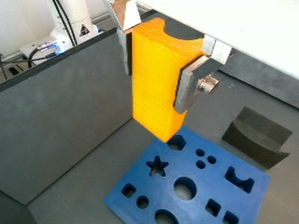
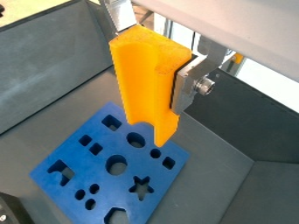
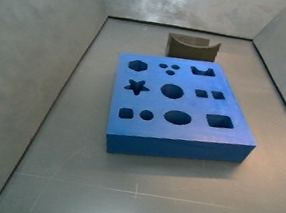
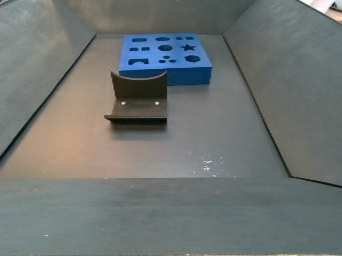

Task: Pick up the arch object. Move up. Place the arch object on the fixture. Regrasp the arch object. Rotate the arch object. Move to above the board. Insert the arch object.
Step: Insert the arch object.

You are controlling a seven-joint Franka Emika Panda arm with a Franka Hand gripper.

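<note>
In both wrist views my gripper (image 1: 156, 74) (image 2: 149, 66) is shut on the arch object (image 1: 158, 83) (image 2: 142, 87), a yellow-orange elongated block. It hangs lengthwise between the silver fingers (image 1: 188, 86) (image 2: 187, 87), its curved groove running along its length. The block is held high above the board (image 1: 135, 197) (image 2: 65, 162), a thick blue slab with many shaped holes. Neither side view shows the gripper or the arch object. The board (image 3: 189, 136) (image 4: 187, 64) lies flat on the floor, apart from the fixture (image 3: 188, 47) (image 4: 138, 100), which holds nothing.
Grey walls enclose the floor on all sides. The dark fixture (image 1: 257, 136) stands beside the board, near the board's arch-shaped hole (image 1: 239, 178) (image 3: 201, 73). Cables and rig parts lie outside the wall in a wrist view.
</note>
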